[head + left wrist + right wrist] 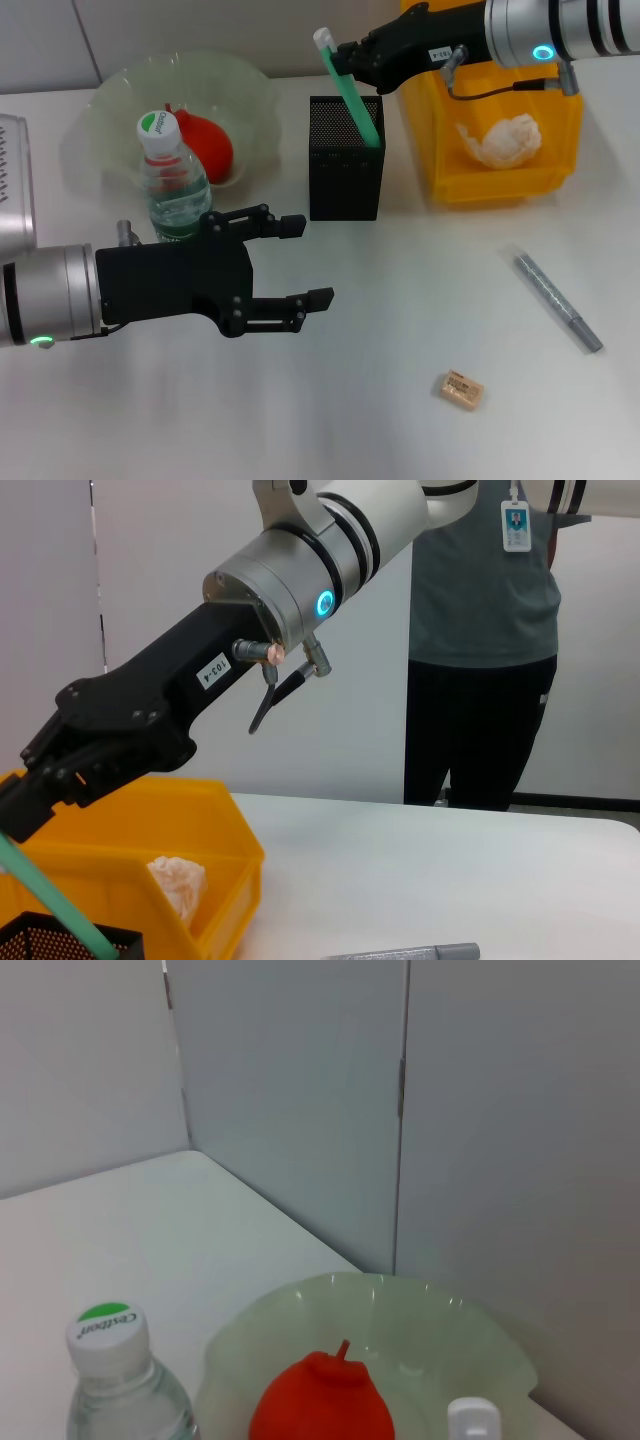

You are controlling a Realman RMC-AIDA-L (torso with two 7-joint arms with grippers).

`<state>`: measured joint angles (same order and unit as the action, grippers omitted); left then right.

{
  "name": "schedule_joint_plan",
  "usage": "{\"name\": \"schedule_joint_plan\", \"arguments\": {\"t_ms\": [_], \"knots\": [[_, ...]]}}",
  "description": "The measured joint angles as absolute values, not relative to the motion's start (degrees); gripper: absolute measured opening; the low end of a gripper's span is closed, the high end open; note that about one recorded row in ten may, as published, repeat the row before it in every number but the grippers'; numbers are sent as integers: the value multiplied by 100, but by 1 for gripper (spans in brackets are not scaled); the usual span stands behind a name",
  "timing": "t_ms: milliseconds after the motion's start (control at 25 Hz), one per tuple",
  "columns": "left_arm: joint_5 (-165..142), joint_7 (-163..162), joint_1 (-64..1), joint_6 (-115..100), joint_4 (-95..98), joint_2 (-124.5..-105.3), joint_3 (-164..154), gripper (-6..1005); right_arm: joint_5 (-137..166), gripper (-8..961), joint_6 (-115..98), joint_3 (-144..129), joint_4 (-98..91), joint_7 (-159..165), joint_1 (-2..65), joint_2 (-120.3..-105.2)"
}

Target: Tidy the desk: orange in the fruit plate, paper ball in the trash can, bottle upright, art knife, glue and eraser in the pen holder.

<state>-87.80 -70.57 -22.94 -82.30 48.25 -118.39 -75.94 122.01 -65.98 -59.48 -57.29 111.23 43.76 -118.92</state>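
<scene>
1. Right gripper (345, 55) clenched on the top of the green art knife (352, 95); the knife's lower end sits inside the black mesh pen holder (346, 170), directly below the fingers, and the shaft leans.
2. Risk: letting go while it leans could tip the knife against the rim, or nudge the light holder over.
3. Risk: lifting out with the fingers only half released could drag the knife back out.
4. Left gripper (305, 262) released, holding nothing, hovering over the table; the upright bottle (172, 180) stands just behind it. A careless swing could knock the bottle down.
5. Grey glue stick (556, 300) and eraser (460, 389) lie well apart from both grippers, not yet collected.
6. Orange (205, 145) is in the fruit plate (250, 90), paper ball (502, 140) in the yellow trash can (560, 150).
</scene>
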Motion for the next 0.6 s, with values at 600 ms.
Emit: {"name": "schedule_joint_plan", "arguments": {"t_ms": [600], "knots": [[-8780, -7057, -2294, -8245, 4825, -11839, -7690, 827, 12144, 81, -6555, -5950, -5644, 11156, 4325, -11895]]}}
